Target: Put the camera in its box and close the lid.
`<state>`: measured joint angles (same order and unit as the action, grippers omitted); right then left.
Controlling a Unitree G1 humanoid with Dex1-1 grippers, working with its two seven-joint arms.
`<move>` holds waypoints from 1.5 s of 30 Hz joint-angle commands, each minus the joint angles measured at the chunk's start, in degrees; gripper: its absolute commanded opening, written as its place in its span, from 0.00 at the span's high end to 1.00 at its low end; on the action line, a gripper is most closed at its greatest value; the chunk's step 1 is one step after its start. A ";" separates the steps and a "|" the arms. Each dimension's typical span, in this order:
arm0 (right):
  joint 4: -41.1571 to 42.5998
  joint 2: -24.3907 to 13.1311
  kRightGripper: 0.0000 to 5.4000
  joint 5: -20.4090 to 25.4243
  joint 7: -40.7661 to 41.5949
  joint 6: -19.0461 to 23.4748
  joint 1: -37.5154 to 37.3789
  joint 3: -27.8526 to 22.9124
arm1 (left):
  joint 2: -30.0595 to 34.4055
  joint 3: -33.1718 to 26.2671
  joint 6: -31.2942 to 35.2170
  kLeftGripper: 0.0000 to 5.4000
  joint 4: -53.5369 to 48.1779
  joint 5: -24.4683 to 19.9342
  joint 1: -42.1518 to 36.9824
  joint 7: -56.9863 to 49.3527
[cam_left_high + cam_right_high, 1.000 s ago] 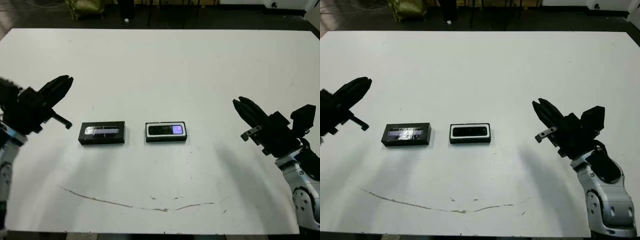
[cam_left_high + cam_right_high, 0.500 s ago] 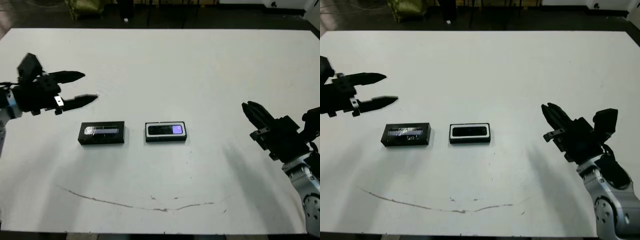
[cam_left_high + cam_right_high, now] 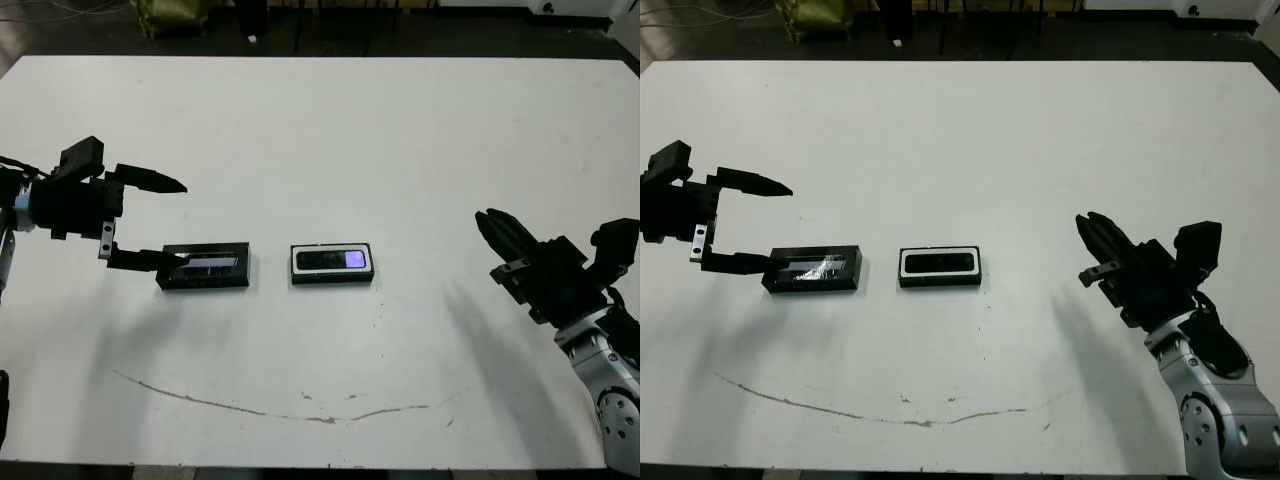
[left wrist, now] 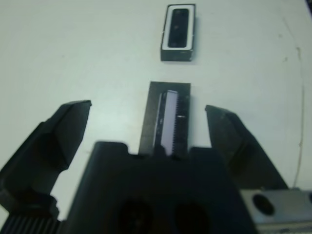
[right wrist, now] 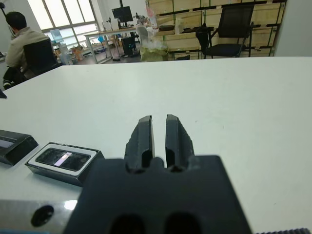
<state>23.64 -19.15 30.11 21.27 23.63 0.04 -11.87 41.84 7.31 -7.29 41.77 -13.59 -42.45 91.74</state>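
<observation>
Partly behind the spread left hand [image 3: 155, 222], the lid [image 3: 205, 266]; right hand [image 5: 158, 134] pinched together

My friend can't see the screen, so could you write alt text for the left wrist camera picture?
The left end effector, its two black fingers spread wide, points at a flat black lid with a silvery stripe lying on the white table. Beyond the lid lies a white-lined box with the black camera inside.
</observation>
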 commanded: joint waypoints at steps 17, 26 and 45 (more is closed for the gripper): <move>2.24 0.45 1.00 1.84 -0.95 1.90 -1.26 0.00 | -2.74 11.33 -6.63 0.00 6.49 -0.16 -3.32 0.76; 3.48 0.20 1.00 2.06 -1.23 2.12 -1.84 -0.02 | -4.33 13.13 -8.65 0.00 10.26 2.02 -3.97 0.76; 3.85 -0.11 1.00 1.64 -1.24 1.94 -2.39 0.46 | -8.72 9.26 -12.95 0.00 30.66 16.90 -8.84 -12.97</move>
<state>28.02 -18.92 32.22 20.15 24.87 -1.57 -11.72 34.18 15.81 -19.74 68.48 0.01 -50.65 82.54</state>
